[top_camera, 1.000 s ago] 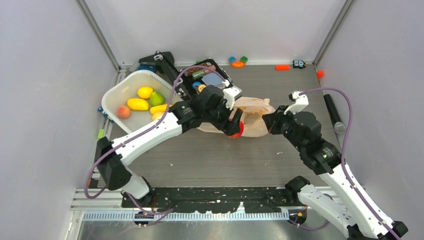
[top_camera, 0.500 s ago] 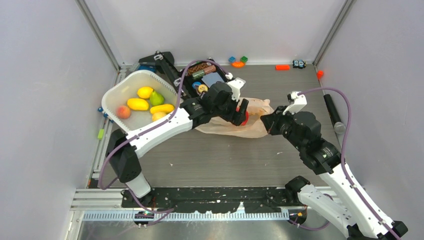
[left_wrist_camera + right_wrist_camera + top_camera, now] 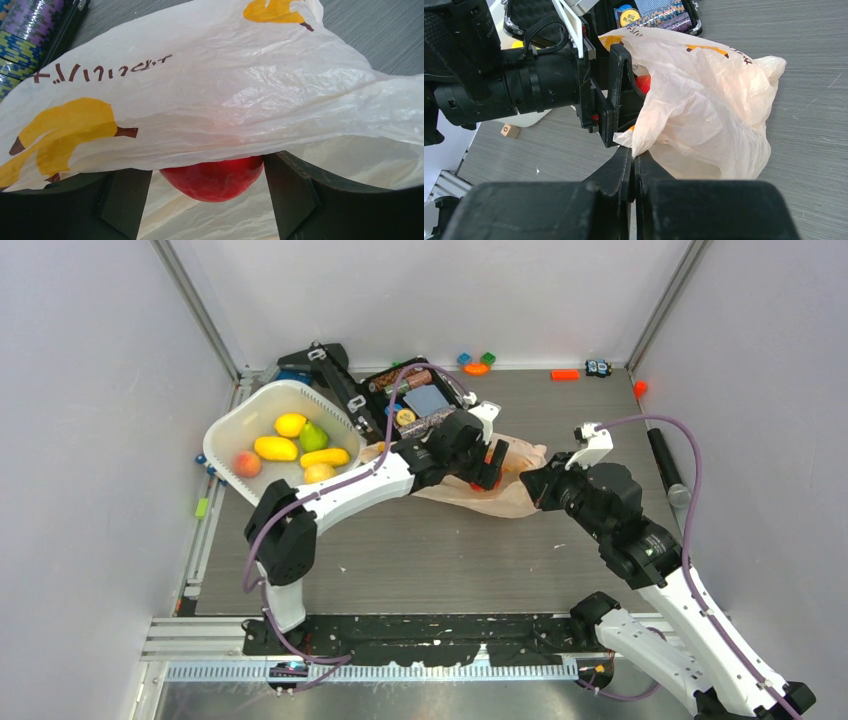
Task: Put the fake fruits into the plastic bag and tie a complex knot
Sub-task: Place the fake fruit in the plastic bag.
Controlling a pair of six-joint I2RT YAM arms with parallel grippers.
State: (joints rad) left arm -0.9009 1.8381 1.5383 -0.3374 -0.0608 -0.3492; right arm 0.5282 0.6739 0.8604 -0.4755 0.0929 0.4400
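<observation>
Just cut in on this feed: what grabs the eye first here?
A red apple between the left gripper's open fingers, half under the lip of the plastic bag at table centre. The right gripper pinches the bag's edge, and a white tub at far left holds yellow fruits and a green pear.

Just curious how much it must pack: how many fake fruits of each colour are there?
Yellow fruits: 4
Green pear: 1
Orange fruit: 1
Red apple, just released at the plastic bag: 1
Total: 7
</observation>
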